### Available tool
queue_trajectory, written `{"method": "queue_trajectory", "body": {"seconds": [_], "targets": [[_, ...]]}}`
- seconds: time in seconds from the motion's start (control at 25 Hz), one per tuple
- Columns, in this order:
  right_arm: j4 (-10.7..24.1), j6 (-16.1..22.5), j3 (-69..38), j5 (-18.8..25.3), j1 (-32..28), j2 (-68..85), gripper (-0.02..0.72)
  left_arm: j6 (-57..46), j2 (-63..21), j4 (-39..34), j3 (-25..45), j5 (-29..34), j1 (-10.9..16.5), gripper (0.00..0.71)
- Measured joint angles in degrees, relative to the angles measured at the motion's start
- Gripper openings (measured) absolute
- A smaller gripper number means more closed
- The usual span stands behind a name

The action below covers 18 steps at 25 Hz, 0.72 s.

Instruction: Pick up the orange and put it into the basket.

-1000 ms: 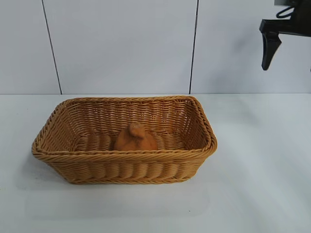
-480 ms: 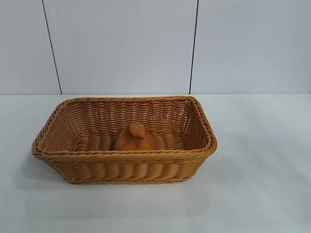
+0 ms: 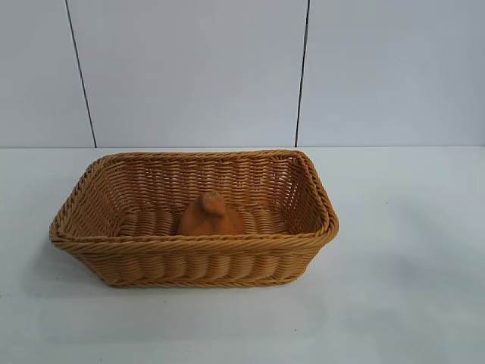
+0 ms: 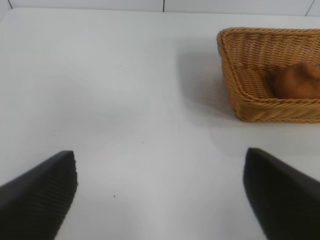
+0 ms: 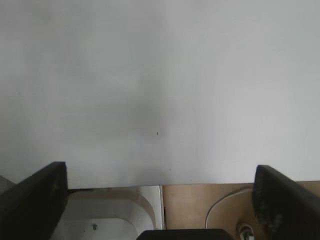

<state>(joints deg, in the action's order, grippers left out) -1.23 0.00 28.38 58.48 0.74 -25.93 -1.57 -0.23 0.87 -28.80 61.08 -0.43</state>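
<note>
The right arm that hung at the far right corner a second ago is gone from the exterior view. The brownish-orange knobbed orange [image 3: 211, 218] sits inside the tan woven wicker basket [image 3: 193, 244], mid-tabletop, so the job looks finished. Left gripper [image 4: 160, 192] and right gripper [image 5: 160, 195] both spread wide, holding nothing. No readable writing or brands anywhere.

White table [image 3: 409, 250], pale panelled wall [image 3: 189, 68], dark vertical seams, possibly tiles
</note>
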Motion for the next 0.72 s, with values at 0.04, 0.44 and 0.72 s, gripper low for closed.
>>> {"method": "queue_trajectory", "body": {"seconds": [0.04,0.44,0.72], "targets": [[0.0,0.0,0.0,-0.07,0.0,2.67,0.694,0.0,0.0,0.0,0.0,0.0,0.0,0.64],[-0.17,0.0,-0.08,0.01,0.0,26.02,0.694,0.0,0.0,0.0,0.0,0.0,0.0,0.64],[-0.17,0.0,-0.38,0.08,0.0,26.3,0.694,0.0,0.0,0.0,0.0,0.0,0.0,0.64]]}}
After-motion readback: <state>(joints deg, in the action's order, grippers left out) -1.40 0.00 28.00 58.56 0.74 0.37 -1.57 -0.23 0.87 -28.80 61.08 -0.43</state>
